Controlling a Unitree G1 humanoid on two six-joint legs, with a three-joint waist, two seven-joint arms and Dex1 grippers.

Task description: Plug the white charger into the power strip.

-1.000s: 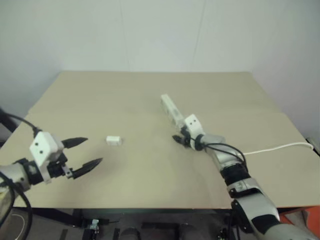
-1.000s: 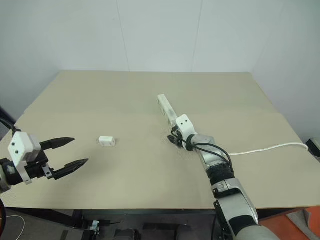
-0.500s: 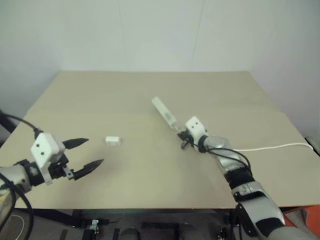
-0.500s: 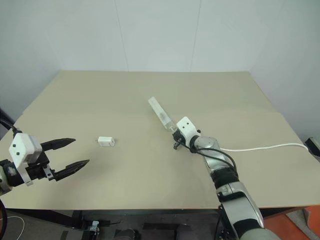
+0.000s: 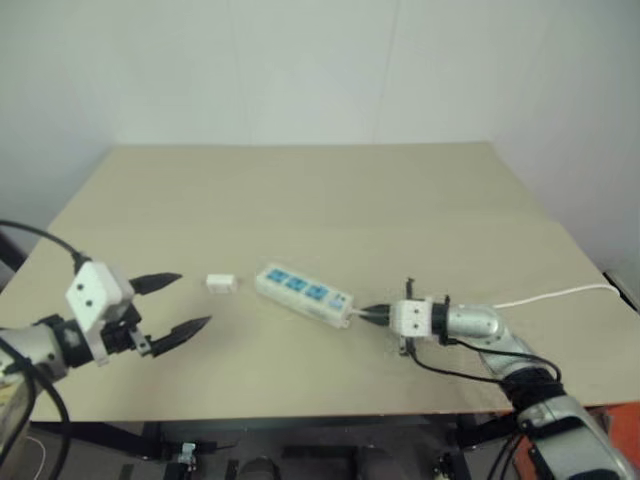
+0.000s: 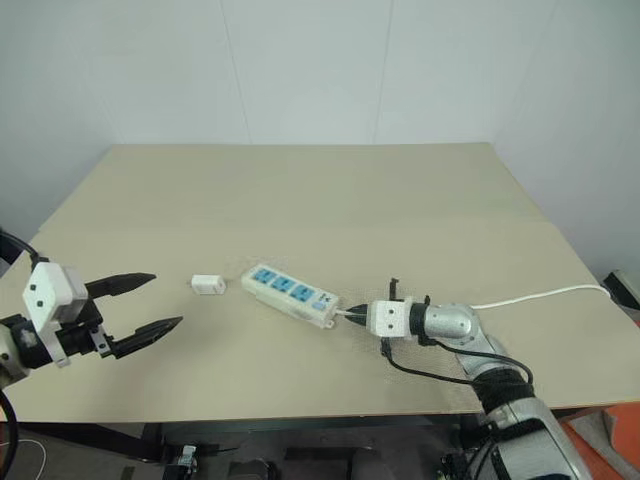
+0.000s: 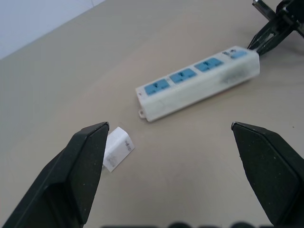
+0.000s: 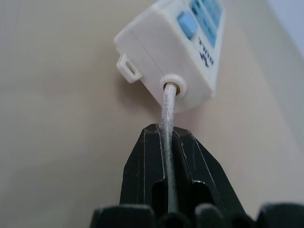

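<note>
The power strip (image 5: 303, 292) lies flat on the table with its three blue socket faces up, running from near the charger toward my right gripper. My right gripper (image 5: 365, 314) is shut on the strip's thin white cord (image 8: 168, 109), just behind the strip's end (image 8: 175, 52). The white charger (image 5: 221, 283) is a small block lying just left of the strip, apart from it. My left gripper (image 5: 192, 300) hovers open at the front left, pointing at the charger (image 7: 116, 148) and the strip (image 7: 199, 88), holding nothing.
The tan table (image 5: 300, 190) has open surface behind and in front of the strip. The cord trails right to the table's right edge (image 5: 570, 292). A white wall stands behind the table.
My right gripper has shut on the cord, rolled and drawn back toward me. The strip swung from pointing away to lying socket-side up beside the charger. The left gripper stayed put.
</note>
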